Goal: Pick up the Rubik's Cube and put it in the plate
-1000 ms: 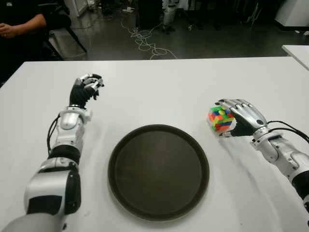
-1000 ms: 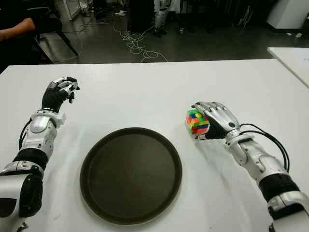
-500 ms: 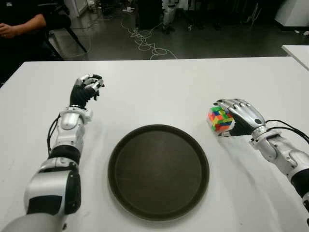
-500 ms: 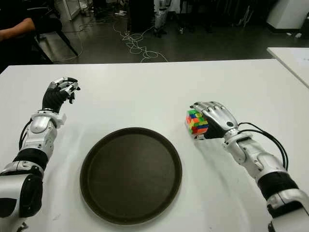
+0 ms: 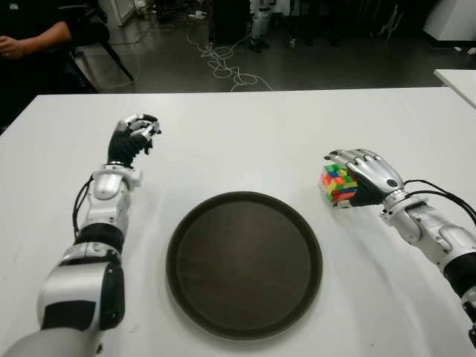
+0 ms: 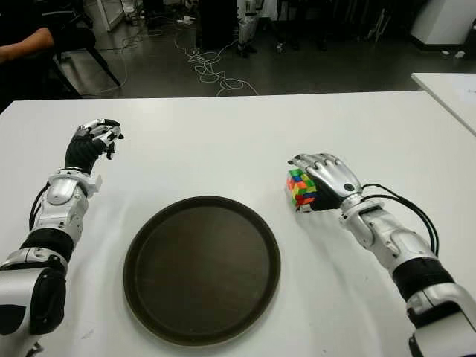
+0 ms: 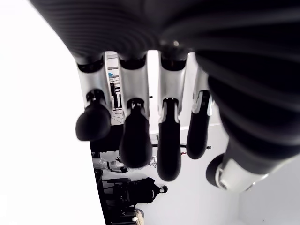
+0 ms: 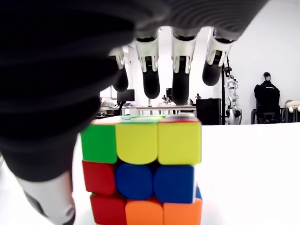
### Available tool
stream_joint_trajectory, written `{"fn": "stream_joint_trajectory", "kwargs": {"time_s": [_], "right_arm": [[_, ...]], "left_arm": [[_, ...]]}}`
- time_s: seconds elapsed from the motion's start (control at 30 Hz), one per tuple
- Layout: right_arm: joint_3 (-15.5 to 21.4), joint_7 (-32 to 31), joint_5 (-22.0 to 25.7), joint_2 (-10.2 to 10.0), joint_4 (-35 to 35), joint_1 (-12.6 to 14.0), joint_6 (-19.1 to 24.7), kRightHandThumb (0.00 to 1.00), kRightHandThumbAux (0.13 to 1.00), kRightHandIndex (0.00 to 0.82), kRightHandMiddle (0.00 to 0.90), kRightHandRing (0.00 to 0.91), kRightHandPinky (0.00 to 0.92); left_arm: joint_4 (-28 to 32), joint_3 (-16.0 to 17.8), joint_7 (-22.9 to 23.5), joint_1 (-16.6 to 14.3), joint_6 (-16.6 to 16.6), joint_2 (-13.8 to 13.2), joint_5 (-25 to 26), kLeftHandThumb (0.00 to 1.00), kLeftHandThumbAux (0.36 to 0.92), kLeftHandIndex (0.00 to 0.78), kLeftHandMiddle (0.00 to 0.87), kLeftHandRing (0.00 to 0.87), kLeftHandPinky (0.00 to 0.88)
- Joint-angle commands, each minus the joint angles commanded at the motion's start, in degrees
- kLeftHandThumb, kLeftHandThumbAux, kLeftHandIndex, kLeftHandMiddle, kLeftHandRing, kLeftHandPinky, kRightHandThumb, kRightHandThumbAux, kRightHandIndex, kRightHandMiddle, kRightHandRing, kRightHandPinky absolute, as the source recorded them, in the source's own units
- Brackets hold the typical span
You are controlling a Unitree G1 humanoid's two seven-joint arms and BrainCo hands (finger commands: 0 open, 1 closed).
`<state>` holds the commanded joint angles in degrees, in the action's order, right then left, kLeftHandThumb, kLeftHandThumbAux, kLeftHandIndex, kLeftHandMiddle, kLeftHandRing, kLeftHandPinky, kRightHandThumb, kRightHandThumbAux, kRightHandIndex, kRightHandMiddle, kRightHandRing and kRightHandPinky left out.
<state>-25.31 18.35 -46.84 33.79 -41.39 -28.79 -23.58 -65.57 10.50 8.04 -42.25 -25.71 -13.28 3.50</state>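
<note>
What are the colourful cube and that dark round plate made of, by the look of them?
The cube, under the right robot hand, looks like glossy plastic: bright solid tiles with rounded edges and soft reflections. The plate looks like matte dark-brown plastic or coated metal, with a dull sheen and a raised rim; I can't tell which.

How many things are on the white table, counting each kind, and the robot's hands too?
Rubik's Cube: 1
Plate: 1
Robot hands: 2, the left hand and the right hand
Total: 4
</note>
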Motion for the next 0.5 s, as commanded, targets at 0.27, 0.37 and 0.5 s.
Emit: {"fn": "stream_joint_trajectory", "kwargs": {"time_s": [0.27,0.37,0.5], "right_arm": [[-0.9,-0.18,-0.3,-0.64,-1.81,-1.8,-0.17,0.0,0.785,0.145,0.16,0.157,0.131],[-1.38,-0.1,-0.54,-0.79,-2.51,-2.5,-0.17,0.0,0.791,0.145,0.159,0.156,0.132],[-1.8,-0.12,-0.6,-0.87,-3.05,-2.96,-0.23,0.0,0.786,0.136,0.154,0.153,0.13]], "left_arm": [[0.02,-0.24,0.07,0.04,-0.1,-0.14,-0.03,0.837,0.667,0.409,0.553,0.707,0.759],[0.07,-0.01,0.26,0.05,-0.02,-0.05,0.38,0.837,0.668,0.408,0.55,0.701,0.755],[0.2,0.01,0.35,0.1,0.05,-0.09,0.44,0.837,0.668,0.408,0.55,0.7,0.757]]}}
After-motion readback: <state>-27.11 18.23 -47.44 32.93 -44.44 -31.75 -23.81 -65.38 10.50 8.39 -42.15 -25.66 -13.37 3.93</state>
